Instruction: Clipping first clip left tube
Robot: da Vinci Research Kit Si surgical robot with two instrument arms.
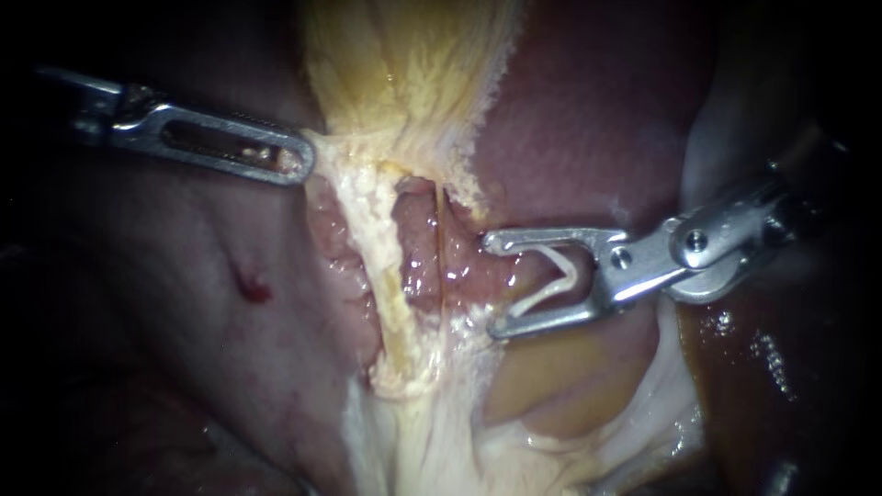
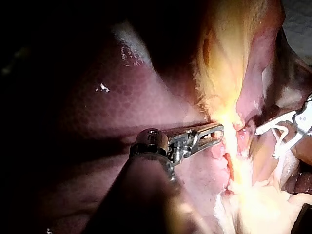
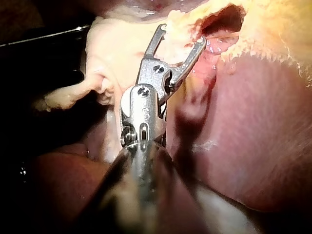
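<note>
My left instrument (image 1: 301, 162) comes in from the left, its slotted jaws shut on the pale edge of the gallbladder (image 1: 404, 64) where it narrows. Below that grip the left tube (image 1: 386, 276), a whitish-yellow strand, runs downward. A thinner strand (image 1: 441, 248) lies to its right, with pink tissue between them. My right instrument (image 1: 491, 285) holds its jaws wide apart, with a white clip (image 1: 556, 280) seated between them. Its tips stop just right of the thin strand, around neither tube. The left wrist view shows my left instrument (image 2: 220, 130) on the same edge.
Dark red liver (image 1: 597, 119) lies behind and on both sides, with a small red spot (image 1: 255, 292) on its left part. Pale fatty tissue (image 1: 432, 432) spreads below the tubes. In the right wrist view my right instrument (image 3: 181, 34) points into yellow tissue.
</note>
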